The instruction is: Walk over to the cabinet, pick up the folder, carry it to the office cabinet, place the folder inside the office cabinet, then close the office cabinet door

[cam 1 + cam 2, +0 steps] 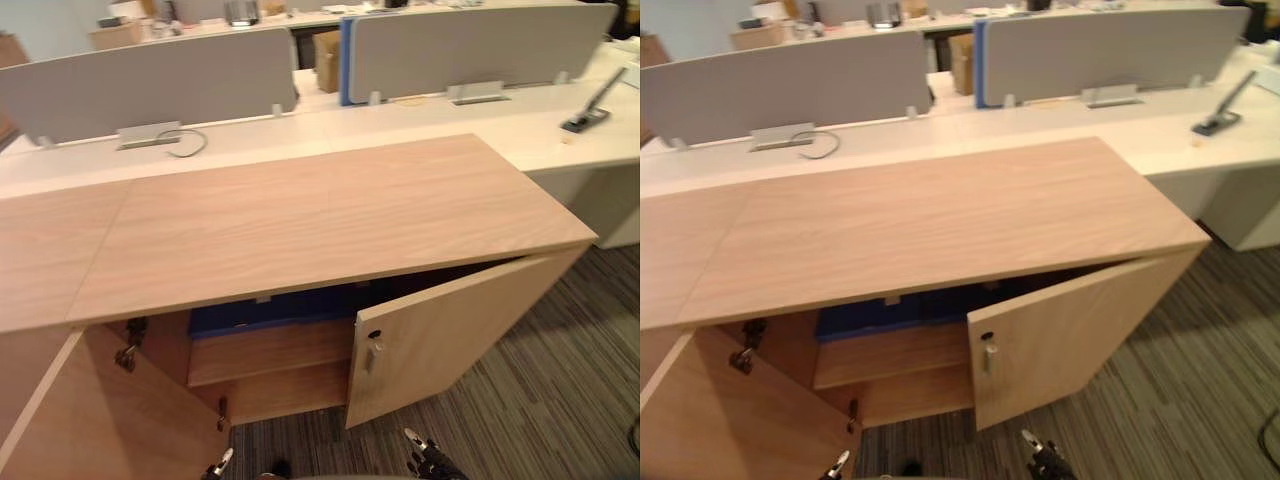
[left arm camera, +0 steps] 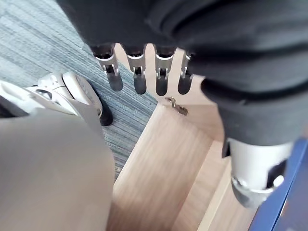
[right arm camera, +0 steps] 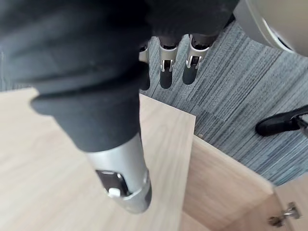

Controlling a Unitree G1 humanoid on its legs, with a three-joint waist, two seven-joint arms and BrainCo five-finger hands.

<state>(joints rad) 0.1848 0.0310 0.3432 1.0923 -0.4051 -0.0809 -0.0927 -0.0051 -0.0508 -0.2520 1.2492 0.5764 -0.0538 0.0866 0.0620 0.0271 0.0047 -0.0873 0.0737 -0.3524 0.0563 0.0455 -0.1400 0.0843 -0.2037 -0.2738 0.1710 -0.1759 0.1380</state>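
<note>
Standing open: one cabinet point(image 1: 330, 215), two doors, left door point(image 1: 90, 420) and right door point(image 1: 450, 320). One blue folder point(image 1: 260, 312) is lying inside on one shelf point(image 1: 270, 352). Two hands, left hand point(image 2: 140, 79) and right hand point(image 3: 166, 67), are hanging relaxed, grasping nothing.

We saw the blue folder point(image 1: 270, 312) only as a shadowed strip under the office cabinet's top point(image 1: 330, 215); the rest of it was hidden. The right door point(image 1: 450, 325) hid the shelves behind it, and the view's edge cut off the left door point(image 1: 100, 420).
</note>
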